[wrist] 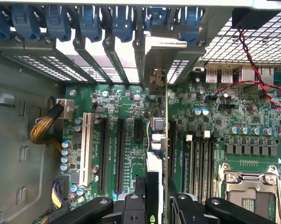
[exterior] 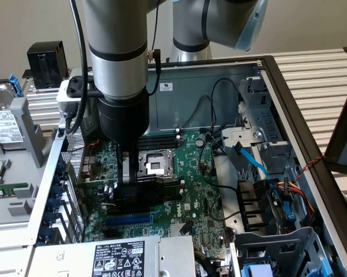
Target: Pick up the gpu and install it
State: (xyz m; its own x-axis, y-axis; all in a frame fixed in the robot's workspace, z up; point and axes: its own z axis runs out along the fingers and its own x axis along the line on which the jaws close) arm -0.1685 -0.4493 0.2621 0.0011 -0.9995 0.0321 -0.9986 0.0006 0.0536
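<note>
The gpu (exterior: pixel 142 193), a black-shrouded card, stands on edge just over the green motherboard (exterior: pixel 196 190) inside the open computer case, in front of the CPU socket. My gripper (exterior: pixel 133 182) reaches straight down from the arm and is shut on the card's top. In the wrist view the gpu (wrist: pixel 158 126) runs edge-on between my two black fingers (wrist: pixel 139 193), in line with a slot between the black expansion slots and the RAM slots. Its silver bracket (wrist: pixel 160 51) reaches the case's rear slot openings. I cannot tell whether the card is seated in the slot.
Blue slot latches (wrist: pixel 89 21) line the case's rear wall. A CPU socket (exterior: pixel 156 163) lies behind the card, and a blue slot (exterior: pixel 127 219) and the power supply (exterior: pixel 116 257) in front. Drive cages with cables (exterior: pixel 266 196) crowd the exterior view's right. A red wire (wrist: pixel 257 70) crosses the board.
</note>
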